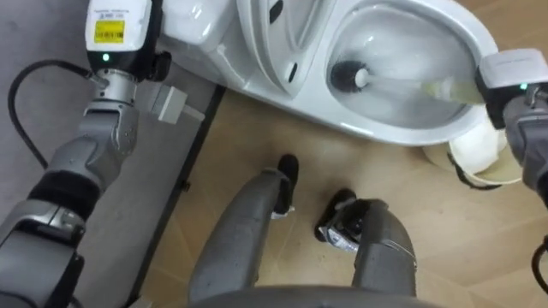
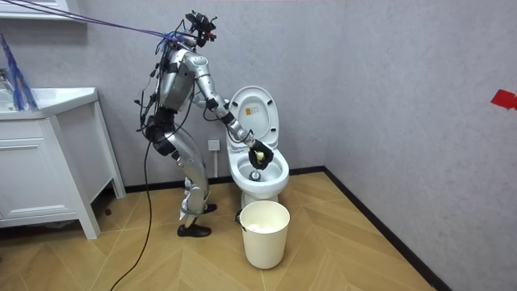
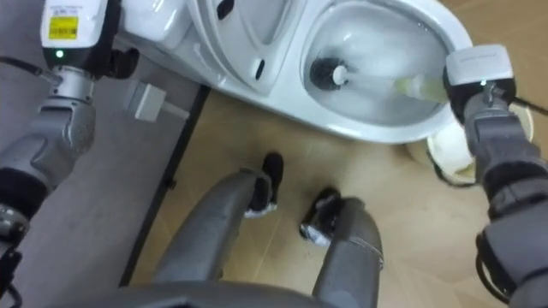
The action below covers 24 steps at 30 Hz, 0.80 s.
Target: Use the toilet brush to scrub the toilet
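The white toilet (image 1: 257, 51) stands with its lid up (image 2: 254, 109). A toilet brush has its dark head (image 1: 347, 75) down in the bowl (image 1: 445, 128). Its pale handle (image 1: 428, 88) runs to the right, up to my right wrist (image 1: 512, 73). In the room view my right hand (image 2: 258, 150) hangs over the bowl, curled round the brush handle. My left forearm (image 1: 103, 128) reaches up beside the tank at the far left. I stand bent forward, close beside the toilet.
A white waste bin (image 1: 479, 150) stands on the wooden floor right of the toilet (image 2: 264, 234). A wall socket (image 1: 171, 103) sits on the grey wall left of the toilet. A white cabinet (image 2: 48, 162) stands at the room view's left.
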### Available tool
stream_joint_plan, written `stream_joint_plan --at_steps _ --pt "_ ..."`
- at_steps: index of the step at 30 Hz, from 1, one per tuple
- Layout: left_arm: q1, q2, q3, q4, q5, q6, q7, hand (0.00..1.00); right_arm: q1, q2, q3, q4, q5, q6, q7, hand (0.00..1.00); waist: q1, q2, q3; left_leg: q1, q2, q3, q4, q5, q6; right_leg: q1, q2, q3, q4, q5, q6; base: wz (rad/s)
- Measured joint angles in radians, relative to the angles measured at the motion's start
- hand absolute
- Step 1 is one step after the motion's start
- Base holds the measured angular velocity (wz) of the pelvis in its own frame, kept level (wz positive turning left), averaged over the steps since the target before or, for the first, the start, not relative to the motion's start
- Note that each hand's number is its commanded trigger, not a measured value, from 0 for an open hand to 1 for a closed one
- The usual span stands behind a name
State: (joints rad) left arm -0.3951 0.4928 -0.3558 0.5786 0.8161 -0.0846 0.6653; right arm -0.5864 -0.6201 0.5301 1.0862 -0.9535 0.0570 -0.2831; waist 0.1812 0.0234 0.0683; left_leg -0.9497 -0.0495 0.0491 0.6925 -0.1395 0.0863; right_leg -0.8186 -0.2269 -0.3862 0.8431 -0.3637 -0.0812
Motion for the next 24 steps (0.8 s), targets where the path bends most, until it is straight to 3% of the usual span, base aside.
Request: stream_joint_plan --at_steps 5,10,15,21,24 --pt "-0.003 0.001 -0.003 -0.008 -0.001 0.013 0.025 0.00 -0.026 -0.001 -0.001 -0.002 0.020 0.010 -0.010 1.00 0.003 -0.002 0.0016 -0.017 0.000 0.000 0.009 0.000 0.001 -0.019 0.001 0.005 0.010 0.000 -0.001 -0.01" --pt "-0.005 0.010 -0.001 -0.012 -0.001 0.033 0.045 0.00 -0.060 -0.001 -0.001 0.001 0.187 0.011 -0.029 1.00 -0.004 -0.018 0.0112 -0.015 0.001 0.005 -0.003 0.009 -0.002 -0.024 0.001 0.009 0.010 0.002 -0.004 -0.01" --pt "-0.001 0.009 -0.001 -0.018 0.001 0.056 0.059 0.00 -0.090 -0.001 -0.021 0.044 0.282 0.009 -0.082 1.00 -0.016 -0.020 0.0126 -0.017 0.000 0.005 -0.006 0.011 -0.003 -0.026 0.000 0.009 0.010 0.003 -0.006 0.00" --pt "0.022 0.009 -0.002 -0.046 0.000 0.109 0.069 0.00 -0.098 -0.002 -0.040 0.055 0.279 0.013 -0.130 1.00 -0.033 -0.021 0.0126 -0.016 -0.001 0.007 -0.001 0.011 -0.002 -0.026 -0.002 0.011 0.014 0.002 -0.006 -0.01" --pt "0.023 0.009 -0.003 -0.049 0.000 0.119 0.063 0.00 -0.098 -0.001 -0.040 0.055 0.277 0.030 -0.130 1.00 -0.030 -0.020 0.0123 -0.014 0.001 0.009 -0.001 0.011 -0.002 -0.026 0.000 0.012 0.013 0.002 -0.006 -0.01"
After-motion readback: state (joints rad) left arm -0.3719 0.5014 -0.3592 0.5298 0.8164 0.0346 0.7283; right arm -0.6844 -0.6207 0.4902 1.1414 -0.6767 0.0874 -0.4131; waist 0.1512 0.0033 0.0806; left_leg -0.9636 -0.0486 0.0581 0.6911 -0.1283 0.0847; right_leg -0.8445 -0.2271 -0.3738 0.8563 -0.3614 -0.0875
